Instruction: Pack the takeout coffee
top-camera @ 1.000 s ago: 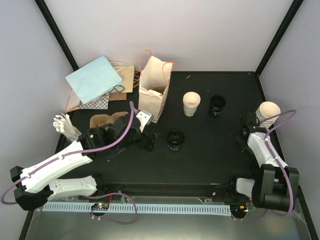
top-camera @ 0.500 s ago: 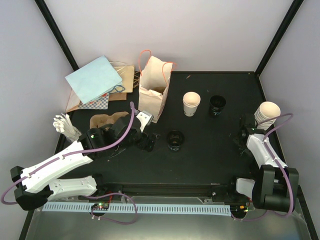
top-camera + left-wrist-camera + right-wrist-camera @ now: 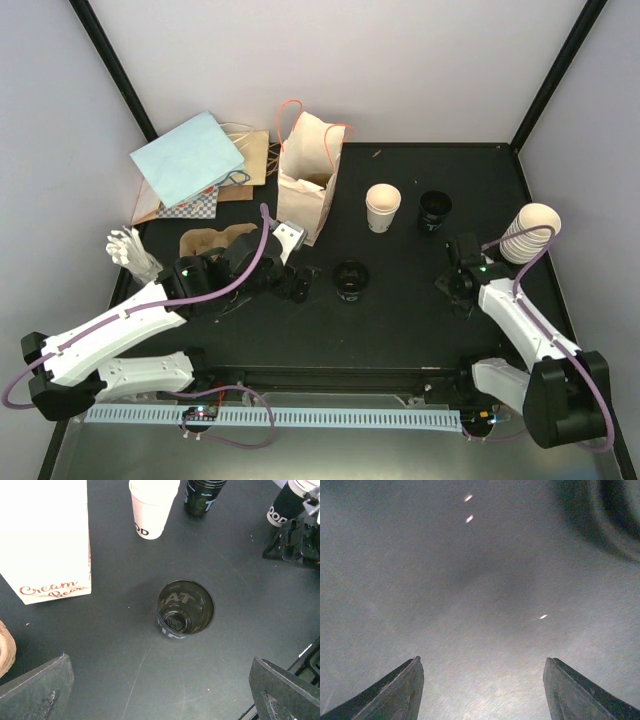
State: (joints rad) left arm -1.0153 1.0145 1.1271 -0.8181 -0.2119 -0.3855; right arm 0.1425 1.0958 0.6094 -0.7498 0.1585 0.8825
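The left fingers (image 3: pixel 35 692) are spread wide and empty above an open black cup (image 3: pixel 185 609) mid-desk (image 3: pixel 400 320). Farther back, right of the paper bag (image 3: pixel 305 180), stands the cream paper cup (image 3: pixel 383 207). The right fingers (image 3: pixel 395 695) hang released, gripping nothing.

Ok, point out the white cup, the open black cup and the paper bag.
white cup (image 3: pixel 149 515), left wrist view, side wall
open black cup (image 3: pixel 196 607), left wrist view, inner wall
paper bag (image 3: pixel 300 205), top view, near side panel
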